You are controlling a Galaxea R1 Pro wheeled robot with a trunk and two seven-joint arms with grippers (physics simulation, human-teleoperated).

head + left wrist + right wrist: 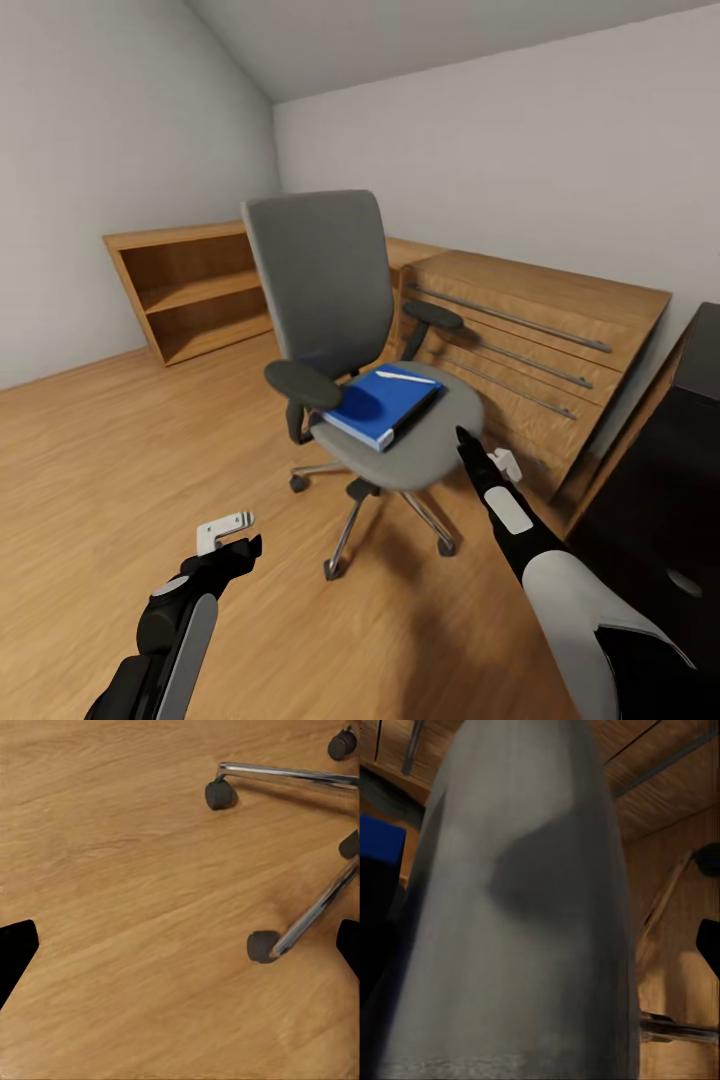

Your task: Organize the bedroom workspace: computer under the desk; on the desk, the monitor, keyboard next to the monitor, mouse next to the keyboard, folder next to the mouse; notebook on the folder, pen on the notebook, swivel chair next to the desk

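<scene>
The grey swivel chair (320, 270) stands mid-room on the wooden floor. On its seat lies a blue folder (380, 405), thick like a book, with a white pen (405, 377) on top; I cannot make out a separate notebook. My right gripper (466, 440) is at the seat's front right edge, open, and the right wrist view shows the grey seat (525, 907) close up between its fingertips (709, 941), with a blue corner (379, 840) beside it. My left gripper (240, 535) hangs open over the floor near the chair's chrome legs (315, 911) and casters (262, 946).
A wooden dresser (540, 330) with long metal handles runs along the wall behind the chair. A low open bookshelf (195, 290) stands at the back left. A black cabinet-like block (670, 480) is close on my right. Bare floor stretches out to the left.
</scene>
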